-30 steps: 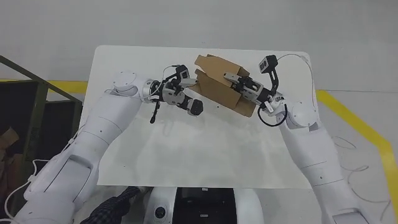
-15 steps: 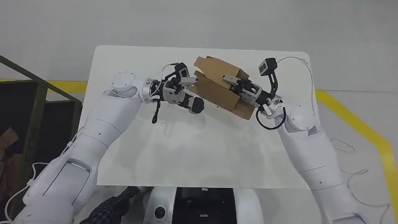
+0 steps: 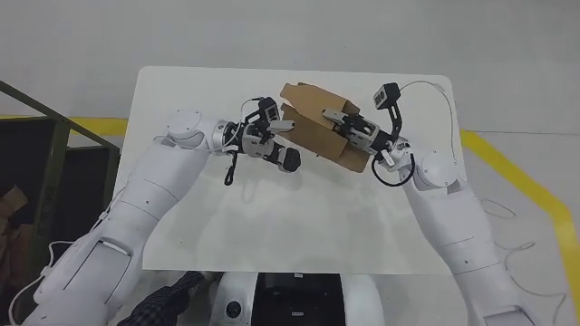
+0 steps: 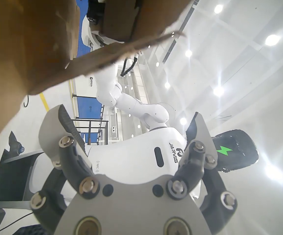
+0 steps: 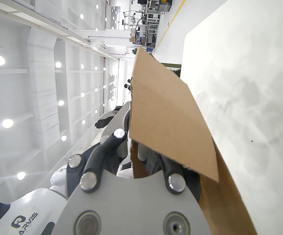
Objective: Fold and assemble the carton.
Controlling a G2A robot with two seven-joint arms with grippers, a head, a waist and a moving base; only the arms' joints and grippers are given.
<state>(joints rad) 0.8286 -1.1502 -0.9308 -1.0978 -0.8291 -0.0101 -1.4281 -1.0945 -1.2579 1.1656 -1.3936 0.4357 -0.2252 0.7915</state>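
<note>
Our right gripper (image 5: 141,145) is clenched on a side wall of the carton (image 3: 313,113), bracing it over the table (image 3: 272,226) so the other end can be worked. Our left gripper (image 4: 129,113) sits spread wide and empty at the carton's opposite end, just beside its loose flaps (image 4: 121,13). It's placed, we reckon, to push them shut.
</note>
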